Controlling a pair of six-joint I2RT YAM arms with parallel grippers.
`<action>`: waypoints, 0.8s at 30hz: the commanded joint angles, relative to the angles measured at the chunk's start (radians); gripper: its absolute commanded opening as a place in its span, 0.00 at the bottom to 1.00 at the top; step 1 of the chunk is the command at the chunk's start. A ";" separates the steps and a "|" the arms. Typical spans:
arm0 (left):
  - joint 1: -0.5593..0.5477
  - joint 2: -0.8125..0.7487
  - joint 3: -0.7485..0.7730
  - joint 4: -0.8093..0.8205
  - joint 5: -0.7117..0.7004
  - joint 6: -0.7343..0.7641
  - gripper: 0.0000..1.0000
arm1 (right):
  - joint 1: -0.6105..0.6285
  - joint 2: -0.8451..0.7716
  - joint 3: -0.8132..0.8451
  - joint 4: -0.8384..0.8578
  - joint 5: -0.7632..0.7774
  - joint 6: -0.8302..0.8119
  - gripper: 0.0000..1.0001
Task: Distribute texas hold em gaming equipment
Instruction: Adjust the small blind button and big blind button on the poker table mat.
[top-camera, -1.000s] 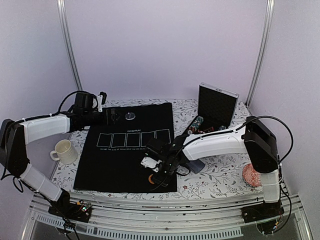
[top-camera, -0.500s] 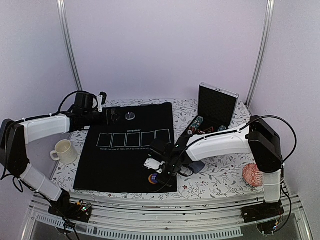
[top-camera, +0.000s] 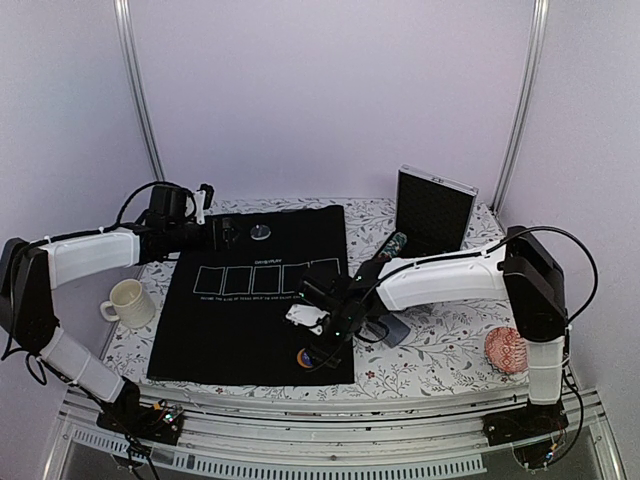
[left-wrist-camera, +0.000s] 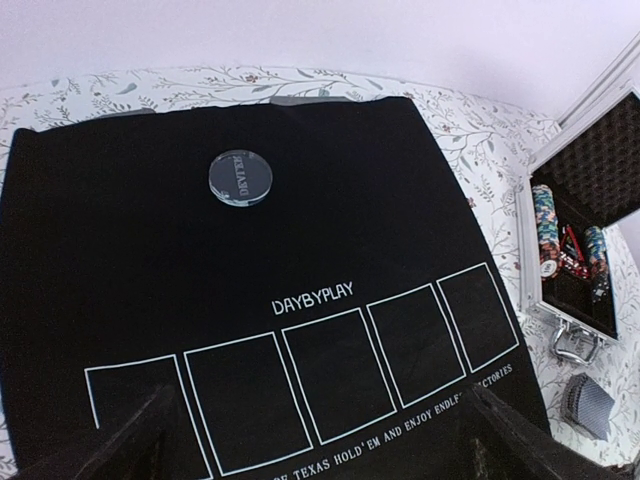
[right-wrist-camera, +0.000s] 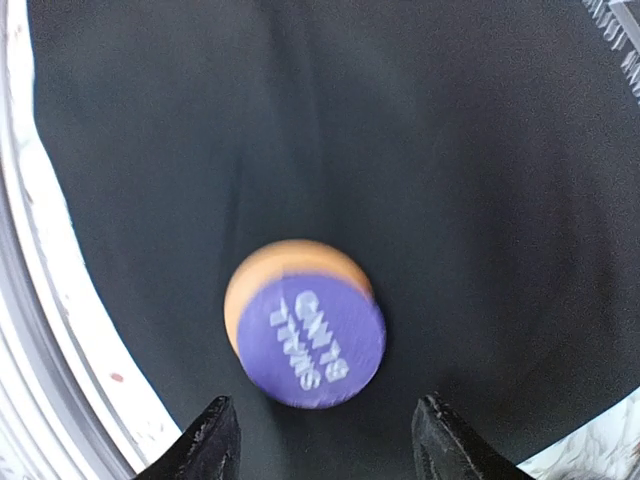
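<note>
Soft, even light lies over the black mat (top-camera: 220, 330) with hardly a shadow around it, the left wrist view bows its edges outward, and the purple disc (right-wrist-camera: 318, 343) by the mat's near edge is smeared in the right wrist view, perhaps by motion.

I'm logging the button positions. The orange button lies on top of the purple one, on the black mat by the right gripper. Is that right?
Not quite: the order is reversed. The right wrist view shows the purple button on top, partly covering the orange button. The rest holds: both lie on the black mat by the right gripper.
</note>
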 joint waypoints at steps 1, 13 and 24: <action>-0.005 -0.019 0.015 -0.017 -0.012 0.018 0.98 | -0.007 0.039 0.074 0.042 -0.033 0.046 0.63; -0.005 -0.017 0.013 -0.019 -0.011 0.019 0.98 | 0.016 0.106 0.098 0.050 0.006 0.067 0.68; -0.005 -0.020 0.010 -0.017 -0.017 0.019 0.98 | 0.017 0.081 0.035 0.025 0.102 0.075 0.50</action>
